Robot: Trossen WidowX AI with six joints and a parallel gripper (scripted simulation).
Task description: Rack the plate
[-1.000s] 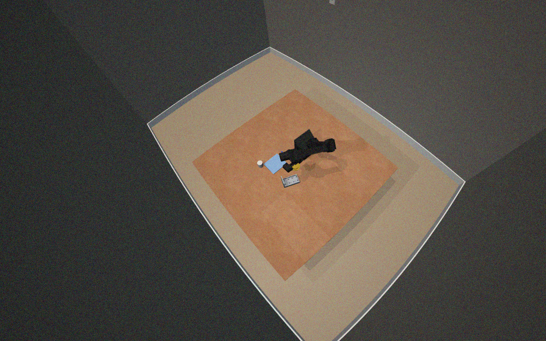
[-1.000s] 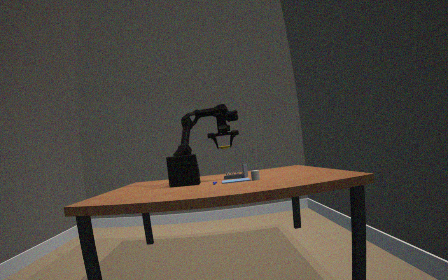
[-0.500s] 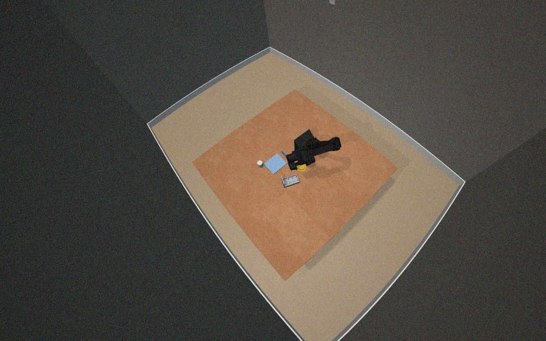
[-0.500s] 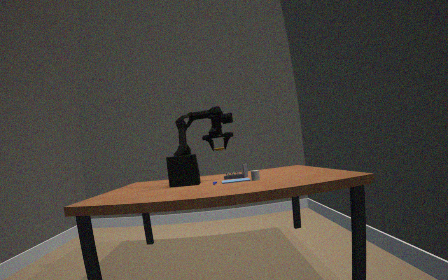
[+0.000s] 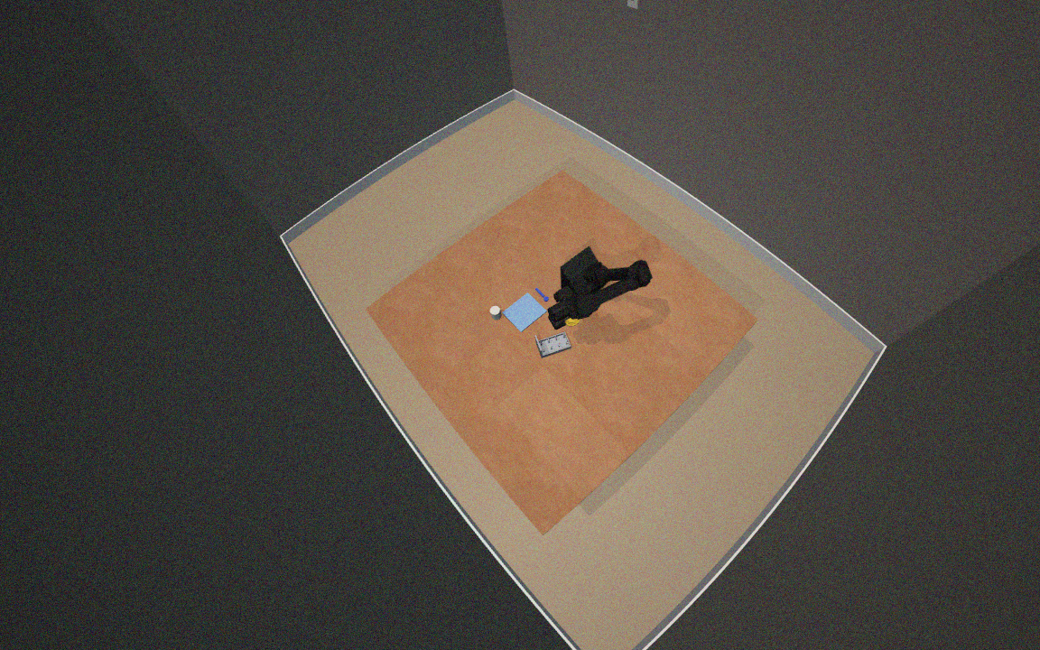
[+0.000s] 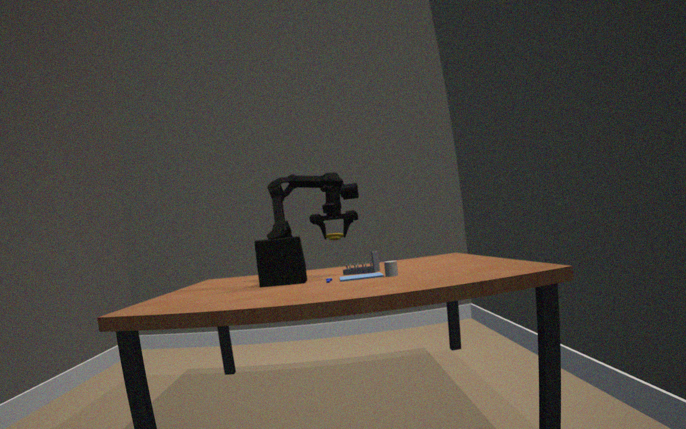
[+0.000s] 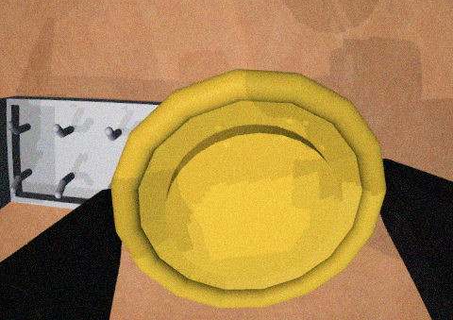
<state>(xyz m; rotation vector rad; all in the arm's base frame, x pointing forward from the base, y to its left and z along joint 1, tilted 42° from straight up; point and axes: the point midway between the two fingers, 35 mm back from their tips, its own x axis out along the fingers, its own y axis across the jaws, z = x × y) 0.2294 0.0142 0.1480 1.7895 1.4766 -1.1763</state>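
The yellow plate (image 5: 572,322) (image 6: 334,235) (image 7: 250,207) is held roughly level, high above the table. My gripper (image 6: 334,236) (image 7: 248,190) is shut on it, with one dark finger at each side of its rim. The grey dish rack (image 5: 553,353) (image 6: 357,270) (image 7: 43,155) stands on the table below. It has short pegs in rows and a taller panel at one end. In the wrist view it lies to the left, and the plate and the left finger hide part of it. No plate stands in its slots that show.
A light blue flat square (image 5: 524,312) (image 6: 361,276) lies near the rack. A grey cup (image 5: 496,313) (image 6: 390,269) stands beside the square. A small blue utensil (image 5: 542,294) (image 6: 329,280) lies between the square and the arm's black base (image 5: 578,270) (image 6: 281,262).
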